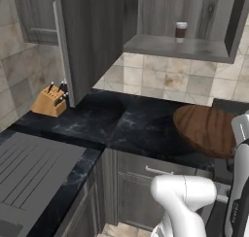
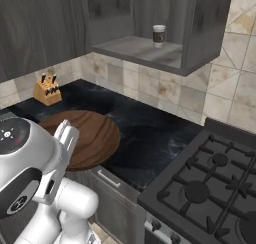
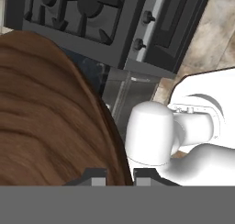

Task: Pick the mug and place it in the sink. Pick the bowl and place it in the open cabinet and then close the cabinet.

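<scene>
I see gripper (image 3: 117,176) nearly shut, fingertips pinching bowl (image 3: 50,113) rim. Bowl round, no long axis, mouth up held above counter (image 1: 121,124). Hand view adds stove (image 3: 69,16) beyond bowl; base views show open cabinet (image 2: 150,50) above.
</scene>
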